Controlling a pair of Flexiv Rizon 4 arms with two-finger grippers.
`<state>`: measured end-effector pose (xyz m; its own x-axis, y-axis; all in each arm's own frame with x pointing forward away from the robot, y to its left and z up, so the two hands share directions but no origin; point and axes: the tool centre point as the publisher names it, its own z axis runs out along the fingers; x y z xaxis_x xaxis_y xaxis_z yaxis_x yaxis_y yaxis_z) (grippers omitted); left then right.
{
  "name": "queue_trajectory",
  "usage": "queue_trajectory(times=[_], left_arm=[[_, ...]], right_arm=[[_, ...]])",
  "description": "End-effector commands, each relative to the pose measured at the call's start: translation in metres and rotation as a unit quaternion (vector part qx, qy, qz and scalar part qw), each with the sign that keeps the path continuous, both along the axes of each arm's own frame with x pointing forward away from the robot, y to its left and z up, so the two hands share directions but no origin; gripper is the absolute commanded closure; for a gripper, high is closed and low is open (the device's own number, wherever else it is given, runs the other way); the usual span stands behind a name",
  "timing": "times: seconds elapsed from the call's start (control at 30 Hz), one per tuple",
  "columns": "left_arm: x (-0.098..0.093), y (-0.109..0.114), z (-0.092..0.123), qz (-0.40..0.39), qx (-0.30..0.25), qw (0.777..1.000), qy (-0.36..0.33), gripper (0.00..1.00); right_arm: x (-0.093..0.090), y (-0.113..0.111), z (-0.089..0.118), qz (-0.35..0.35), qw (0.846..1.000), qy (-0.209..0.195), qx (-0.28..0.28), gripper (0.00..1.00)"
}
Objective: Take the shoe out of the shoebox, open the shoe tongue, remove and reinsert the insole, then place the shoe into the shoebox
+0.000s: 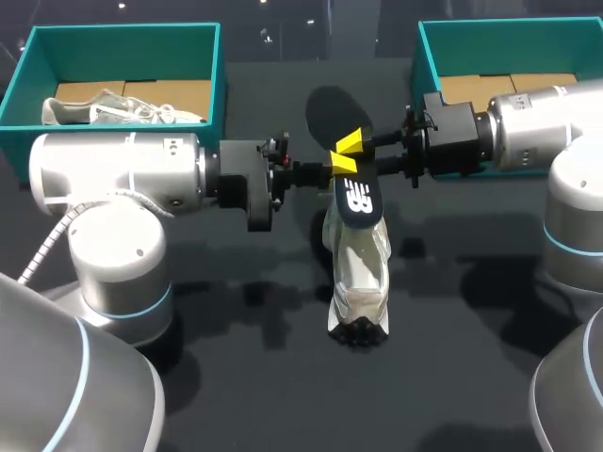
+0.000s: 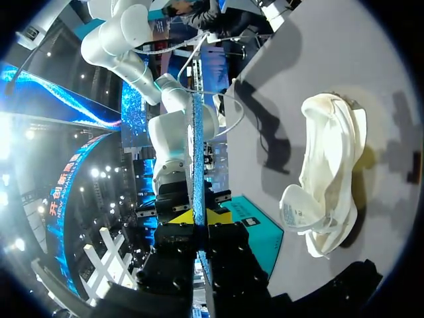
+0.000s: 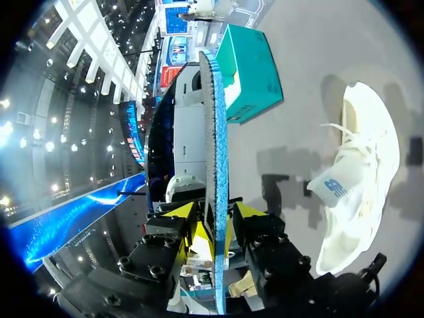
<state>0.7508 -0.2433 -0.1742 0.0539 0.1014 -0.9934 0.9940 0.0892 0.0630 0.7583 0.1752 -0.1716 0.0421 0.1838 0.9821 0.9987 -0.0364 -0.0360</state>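
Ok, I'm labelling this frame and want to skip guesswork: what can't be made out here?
The shoe: in the head view its far end and opening lie under the insole.
The right box: head view, the right arm covers much of its floor, so contents are unclear.
The insole: both wrist views show it edge-on, faces hidden.
The second shoe in the left box: near side cut off by the box wall.

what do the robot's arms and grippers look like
Left arm and right arm: thick white cylinders with silver joints and thin light-blue rings. A grey ribbed cable leaves the left arm's base. Each ends in black blocky wrist hardware; left gripper and right gripper are black with bright yellow wedge tips.
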Motion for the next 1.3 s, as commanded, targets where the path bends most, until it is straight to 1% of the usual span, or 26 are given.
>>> queue_trajectory(times=[0.03, 0.07, 0.4, 0.43, 0.47, 0.5, 0.53, 0.67, 0.87, 0.93, 0.97, 1.2, 1.3], left_arm=[[-0.001, -0.001, -0.001, 0.002, -0.001, 1.0, -0.001, 1.0], [-0.002, -0.001, -0.002, 0.002, -0.001, 1.0, -0.001, 1.0], [-0.004, -0.001, -0.004, 0.008, 0.002, 1.0, 0.004, 1.0], [-0.005, -0.001, -0.004, 0.01, 0.002, 1.0, 0.005, 0.98], [-0.005, 0.001, -0.004, 0.013, 0.003, 1.0, 0.009, 0.65], [-0.005, 0.004, -0.003, 0.016, 0.002, 1.0, 0.012, 0.08], [-0.005, 0.008, -0.002, 0.019, 0.002, 1.0, 0.016, 0.0], [-0.004, 0.028, 0.003, 0.028, 0.01, 0.999, 0.036, 0.0], [0.006, 0.061, 0.009, 0.031, 0.054, 0.997, 0.052, 0.0], [0.011, 0.073, 0.012, 0.034, 0.077, 0.996, 0.042, 0.0], [0.014, 0.079, 0.014, 0.034, 0.095, 0.995, 0.022, 0.0], [0.014, 0.079, 0.014, 0.034, 0.095, 0.995, 0.022, 0.0], [0.014, 0.079, 0.014, 0.034, 0.095, 0.995, 0.022, 0.0]], right_arm=[[0.002, 0.002, -0.002, -0.002, 1.0, -0.001, 0.002, 0.84], [0.002, 0.001, -0.003, -0.003, 1.0, -0.001, 0.002, 0.99], [0.002, -0.002, -0.004, -0.007, 1.0, -0.004, 0.006, 1.0], [0.002, -0.002, -0.005, -0.007, 1.0, -0.004, 0.007, 1.0], [0.002, -0.002, -0.005, -0.006, 1.0, -0.004, 0.007, 1.0], [0.002, -0.003, -0.005, -0.006, 1.0, -0.004, 0.007, 1.0], [0.002, -0.003, -0.006, -0.005, 1.0, -0.004, 0.007, 1.0], [0.001, -0.008, -0.011, -0.006, 1.0, -0.004, 0.006, 1.0], [-0.001, -0.013, -0.017, -0.006, 1.0, -0.004, 0.005, 1.0], [-0.001, -0.014, -0.02, -0.005, 1.0, -0.004, 0.007, 1.0], [-0.001, -0.014, -0.021, -0.005, 1.0, -0.004, 0.009, 1.0], [0.0, -0.011, -0.033, 0.005, 1.0, -0.013, 0.019, 1.0], [0.0, -0.011, -0.033, 0.005, 1.0, -0.013, 0.019, 1.0]])
